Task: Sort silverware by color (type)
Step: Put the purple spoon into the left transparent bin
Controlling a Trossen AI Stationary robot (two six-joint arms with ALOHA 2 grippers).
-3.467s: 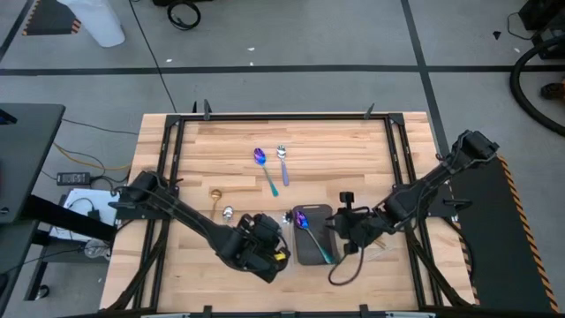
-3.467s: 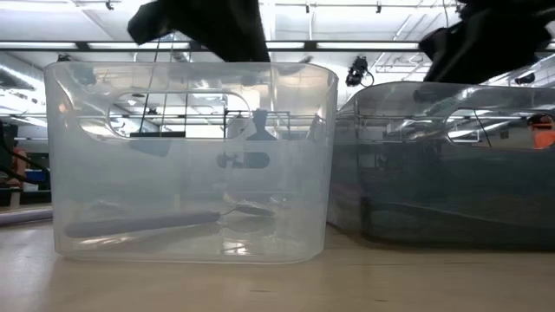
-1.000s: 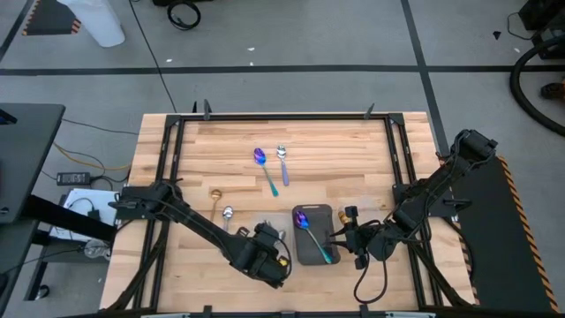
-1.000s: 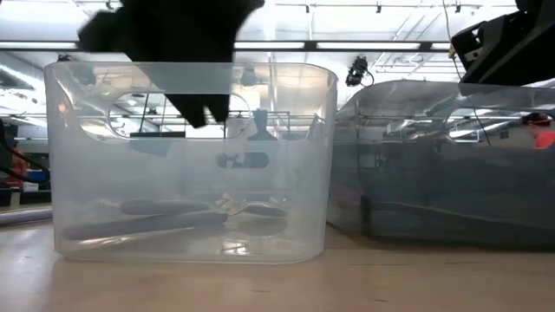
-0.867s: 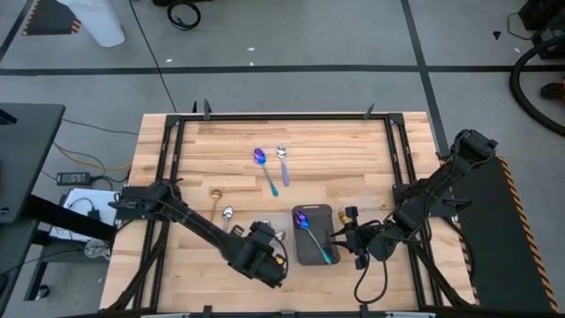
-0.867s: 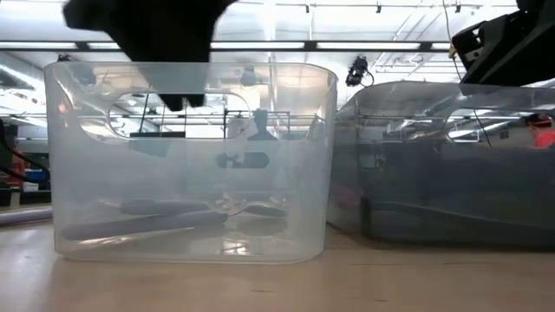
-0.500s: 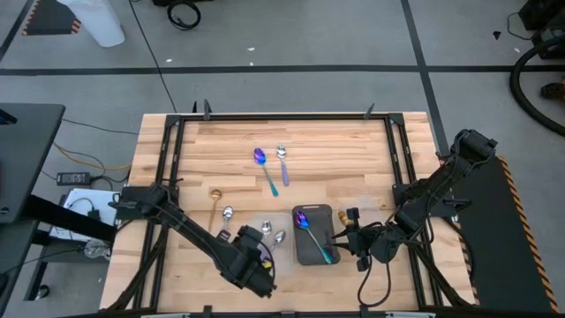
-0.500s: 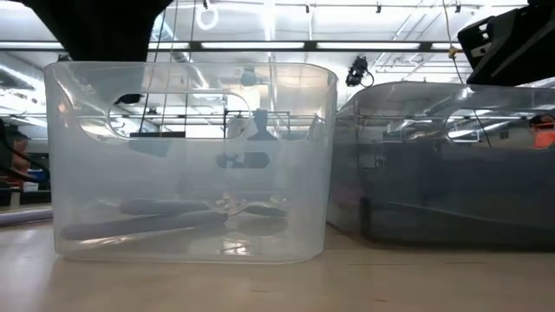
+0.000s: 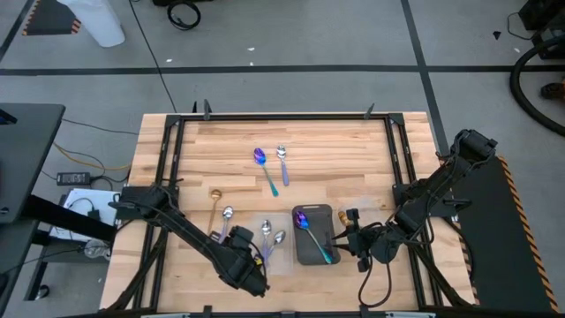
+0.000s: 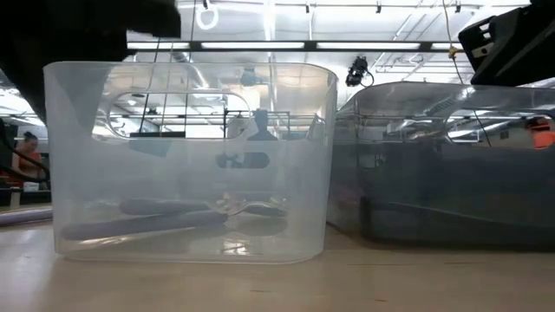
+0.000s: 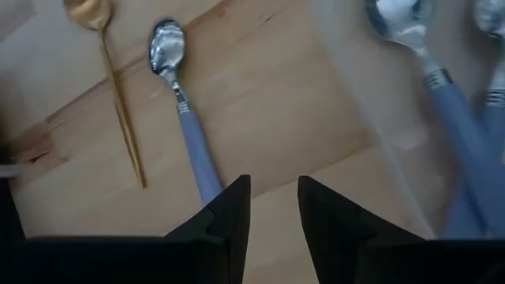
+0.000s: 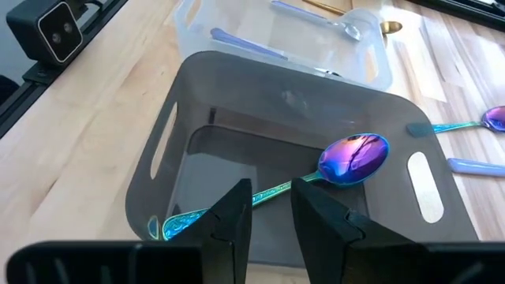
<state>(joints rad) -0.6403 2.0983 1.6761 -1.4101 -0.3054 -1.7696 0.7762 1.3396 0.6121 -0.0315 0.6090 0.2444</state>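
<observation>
From above we see a wooden table (image 9: 335, 150) with two dark arms reaching in from the left and right sides; the left gripper (image 11: 272, 209) hangs low over the near left part of the table, its two fingers a narrow gap apart and pinching nothing; just ahead of it lie a silver spoon with a pale blue handle (image 11: 183, 126) and a gold spoon (image 11: 114, 87), side by side on the bare wood; beside them a clear tray (image 9: 269, 243) holds two more blue-handled silver spoons (image 9: 266, 235); the right gripper (image 12: 271, 209) hovers at the right rim of the dark tray (image 12: 197, 95), fingers slightly apart and empty; inside that tray lies an iridescent purple spoon with a teal handle (image 12: 353, 157); farther back at mid-table rest another iridescent spoon (image 9: 264, 166) and a silver spoon (image 9: 282, 161), close together.
</observation>
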